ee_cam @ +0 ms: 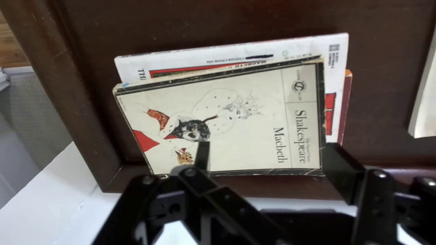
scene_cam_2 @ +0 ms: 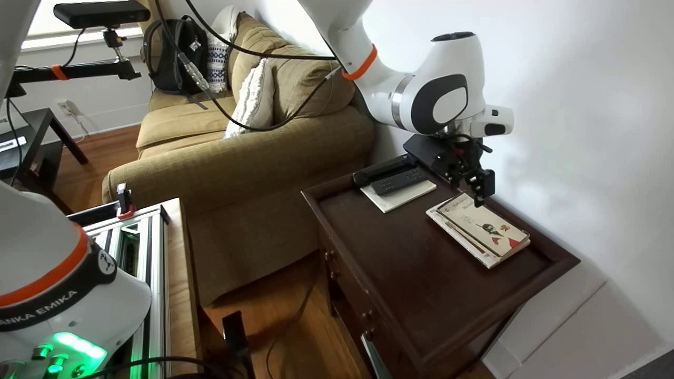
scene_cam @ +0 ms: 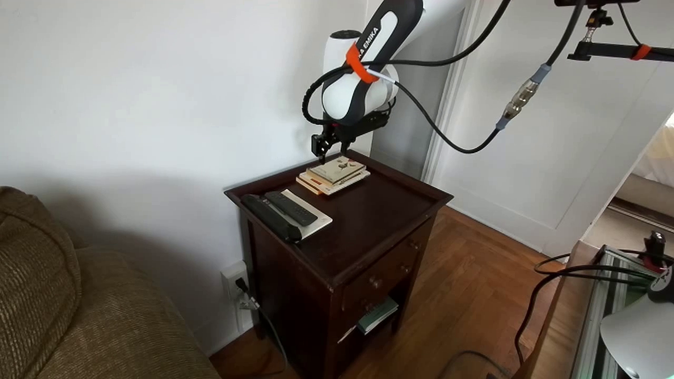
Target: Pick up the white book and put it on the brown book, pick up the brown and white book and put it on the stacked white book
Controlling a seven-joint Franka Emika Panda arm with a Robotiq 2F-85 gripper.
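Note:
A stack of books lies on a dark nightstand in all views. On top is an off-white book titled Macbeth with a thin black border (ee_cam: pixel 245 136), also in both exterior views (scene_cam: pixel 337 169) (scene_cam_2: pixel 476 221). Under it is a book with a white border and red-framed picture (ee_cam: pixel 306 46), mostly covered. The lowest book (ee_cam: pixel 345 105) shows only a maroon edge; its cover is hidden, so I cannot tell whether it is the brown book. My gripper (ee_cam: pixel 269 153) is open and empty above the stack's wall-side edge, also in both exterior views (scene_cam: pixel 333 151) (scene_cam_2: pixel 466 193).
A black slab (scene_cam: pixel 271 217) and a dark remote (scene_cam_2: pixel 397 181) lie on a white book or pad (scene_cam: pixel 318 223) beside the stack. The nightstand (scene_cam: pixel 379 226) has a raised rim and stands by the white wall. A sofa (scene_cam_2: pixel 253 168) stands beside it.

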